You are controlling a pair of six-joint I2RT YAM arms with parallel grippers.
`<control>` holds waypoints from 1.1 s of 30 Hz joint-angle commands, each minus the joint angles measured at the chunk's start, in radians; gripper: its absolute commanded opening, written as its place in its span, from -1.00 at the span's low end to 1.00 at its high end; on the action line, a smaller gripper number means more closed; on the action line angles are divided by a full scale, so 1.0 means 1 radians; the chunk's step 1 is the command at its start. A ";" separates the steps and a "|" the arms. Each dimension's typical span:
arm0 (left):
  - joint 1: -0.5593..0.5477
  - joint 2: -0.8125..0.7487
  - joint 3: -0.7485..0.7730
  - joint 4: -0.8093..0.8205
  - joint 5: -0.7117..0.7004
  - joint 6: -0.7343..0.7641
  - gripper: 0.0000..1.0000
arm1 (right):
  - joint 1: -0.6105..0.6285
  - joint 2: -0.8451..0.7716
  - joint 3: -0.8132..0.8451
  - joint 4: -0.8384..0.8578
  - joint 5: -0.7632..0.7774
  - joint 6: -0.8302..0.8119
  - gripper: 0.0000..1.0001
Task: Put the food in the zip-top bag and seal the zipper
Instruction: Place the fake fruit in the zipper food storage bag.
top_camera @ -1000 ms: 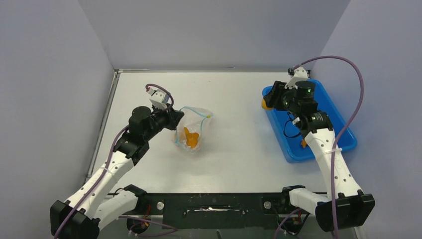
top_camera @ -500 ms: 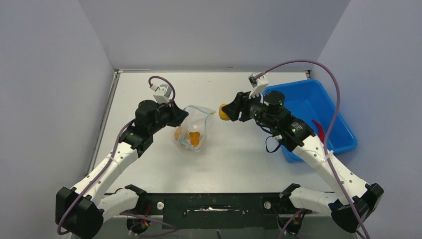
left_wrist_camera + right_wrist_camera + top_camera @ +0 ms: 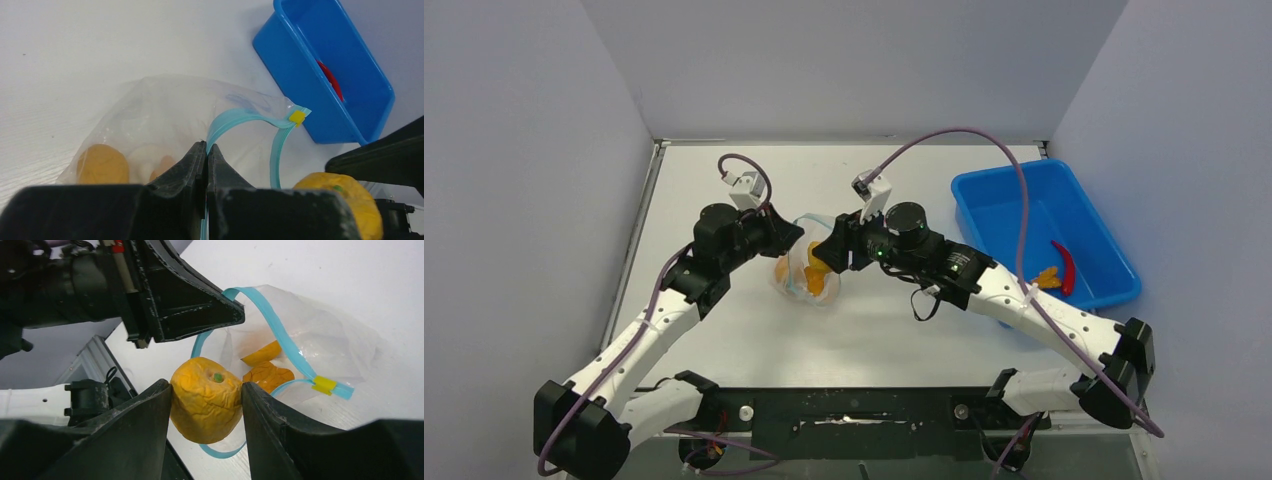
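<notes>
right wrist view: the right fingers [image 3: 160, 410] grip an orange fruit [image 3: 207, 400] mid-frame, the zip-top bag [image 3: 325, 345] gaping just behind it, rightward; the left fingers [image 3: 210, 310], upper left, pinch its zipper [image 3: 280, 335].

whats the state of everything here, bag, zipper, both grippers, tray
zip-top bag, mouth open, food inside
zipper, unsealed, yellow slider at one end
left gripper, shut on the zip-top bag's rim
right gripper, shut on an orange fruit at the bag's mouth
blue tray, upright, holding a red chili and an orange bit
</notes>
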 commanded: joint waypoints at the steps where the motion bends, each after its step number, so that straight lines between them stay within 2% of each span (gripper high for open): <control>1: 0.005 -0.039 -0.008 0.059 0.050 -0.044 -1.00 | 0.017 0.040 0.046 0.079 0.054 -0.018 -0.05; 21: 0.008 -0.040 0.001 0.031 0.079 -0.057 -1.00 | 0.026 0.177 0.041 0.063 0.183 -0.088 -0.05; 33: 0.008 -0.054 -0.033 0.047 0.064 -0.041 -1.00 | 0.026 0.188 0.056 0.034 0.176 -0.096 0.18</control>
